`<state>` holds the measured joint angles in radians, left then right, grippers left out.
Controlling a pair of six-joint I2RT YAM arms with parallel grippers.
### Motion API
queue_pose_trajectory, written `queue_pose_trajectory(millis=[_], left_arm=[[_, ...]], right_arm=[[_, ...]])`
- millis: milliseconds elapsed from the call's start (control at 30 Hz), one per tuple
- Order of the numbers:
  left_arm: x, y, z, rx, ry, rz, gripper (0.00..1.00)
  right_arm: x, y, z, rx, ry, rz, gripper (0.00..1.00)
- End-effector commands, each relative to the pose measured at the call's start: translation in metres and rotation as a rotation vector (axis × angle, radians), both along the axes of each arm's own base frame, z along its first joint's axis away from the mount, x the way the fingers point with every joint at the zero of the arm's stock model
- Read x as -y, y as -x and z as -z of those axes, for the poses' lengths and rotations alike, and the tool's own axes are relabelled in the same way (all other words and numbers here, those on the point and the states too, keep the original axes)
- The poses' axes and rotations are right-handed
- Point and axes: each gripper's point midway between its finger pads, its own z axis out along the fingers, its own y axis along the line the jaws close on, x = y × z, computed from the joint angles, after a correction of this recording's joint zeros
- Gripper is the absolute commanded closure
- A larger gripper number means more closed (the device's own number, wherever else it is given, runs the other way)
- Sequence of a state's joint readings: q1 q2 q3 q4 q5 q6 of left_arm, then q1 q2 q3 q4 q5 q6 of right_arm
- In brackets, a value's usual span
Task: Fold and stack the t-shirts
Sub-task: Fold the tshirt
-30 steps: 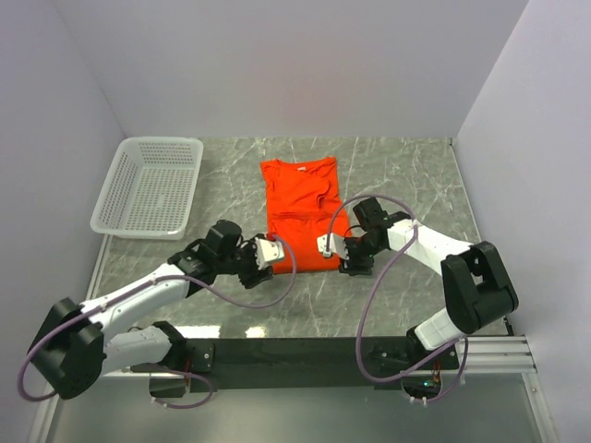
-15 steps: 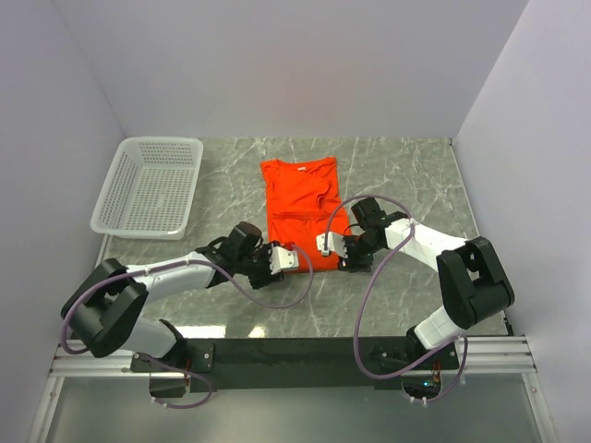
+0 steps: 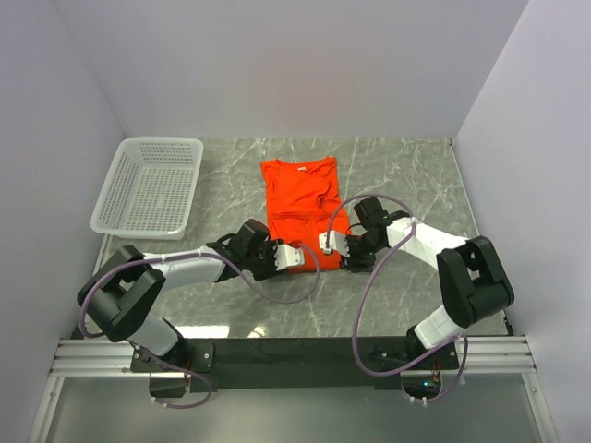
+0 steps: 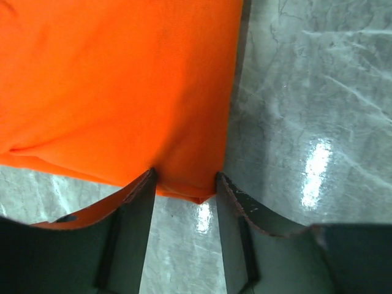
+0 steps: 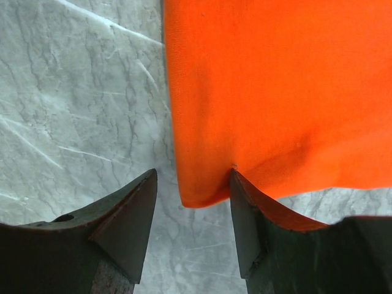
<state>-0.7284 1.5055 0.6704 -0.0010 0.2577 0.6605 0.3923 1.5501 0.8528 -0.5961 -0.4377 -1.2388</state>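
Quick update: over the last second the left gripper [image 3: 294,257] has slid in from the 9 o'clock side and now sits at the 7 o'clock corner of the t-shirt [image 3: 300,198]. The right gripper [image 3: 327,245] hardly budged and is parked at the 5 o'clock corner. So both arms are now lined up on the bottom hem, one per corner. That looks like the setup for lifting the hem and folding it up toward the collar, though that's a guess.

Neither one has actually grabbed anything yet. In the left wrist view the two fingers stand apart with the hem corner poking down into the gap between them. They look a bit narrower than a moment ago, but there's still daylight around the cloth. The right wrist view shows the same thing: fingers spread, rounded corner of the shirt between them, not pinched.

The shirt lies flat on the marble table [image 3: 416,175] about mid-table, collar at 12 o'clock and hem at 6 o'clock. It's bright orange-red with a tiny white neck label [image 3: 300,169]. It looks already narrowed into a tall rectangle, with the sleeves folded in and a faint crease across the middle. The white mesh basket [image 3: 148,185] sits well apart at its 10 o'clock.
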Motion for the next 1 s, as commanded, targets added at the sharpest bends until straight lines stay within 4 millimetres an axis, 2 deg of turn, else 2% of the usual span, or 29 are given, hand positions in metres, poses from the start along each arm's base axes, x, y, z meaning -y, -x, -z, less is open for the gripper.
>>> queue_pose_trajectory(millis=[0,233,333,400,567,633,667,733,767,867,900,967], left_arm=[[0.006,-0.008,0.000,0.055,-0.019,0.013,0.51],[0.007,-0.011,0.016,0.054,-0.078,-0.008,0.63],[0.006,-0.010,0.017,0.057,-0.082,-0.010,0.68],[0.008,-0.008,0.016,0.060,-0.078,-0.004,0.69],[0.008,-0.004,0.010,0.063,-0.064,0.008,0.85],[0.007,0.000,0.008,0.061,-0.059,0.010,0.92],[0.007,0.001,0.008,0.063,-0.058,0.013,0.93],[0.006,0.004,0.005,0.065,-0.051,0.019,0.99],[0.006,0.005,0.003,0.065,-0.046,0.024,0.99],[0.008,0.014,-0.004,0.059,-0.029,0.052,0.99],[0.011,0.014,-0.012,0.076,-0.009,0.066,0.99],[0.007,0.026,-0.012,0.043,-0.015,0.089,0.99]], right_arm=[[-0.001,-0.008,-0.006,0.001,-0.006,0.011,0.42],[0.004,-0.014,0.001,-0.007,0.035,0.054,0.43],[0.006,-0.016,0.004,-0.010,0.049,0.072,0.45],[0.007,-0.016,0.006,-0.015,0.057,0.079,0.49],[0.009,-0.016,0.011,-0.042,0.077,0.107,0.66],[0.010,-0.012,0.012,-0.057,0.081,0.110,0.79],[0.010,-0.011,0.011,-0.060,0.080,0.113,0.89],[0.010,-0.008,0.009,-0.072,0.074,0.117,0.94],[0.010,-0.006,0.009,-0.081,0.075,0.119,0.98],[0.010,0.004,0.000,-0.150,0.071,0.123,1.00],[0.009,0.012,-0.003,-0.194,0.060,0.133,1.00],[0.008,0.016,-0.009,-0.219,0.042,0.128,1.00]])
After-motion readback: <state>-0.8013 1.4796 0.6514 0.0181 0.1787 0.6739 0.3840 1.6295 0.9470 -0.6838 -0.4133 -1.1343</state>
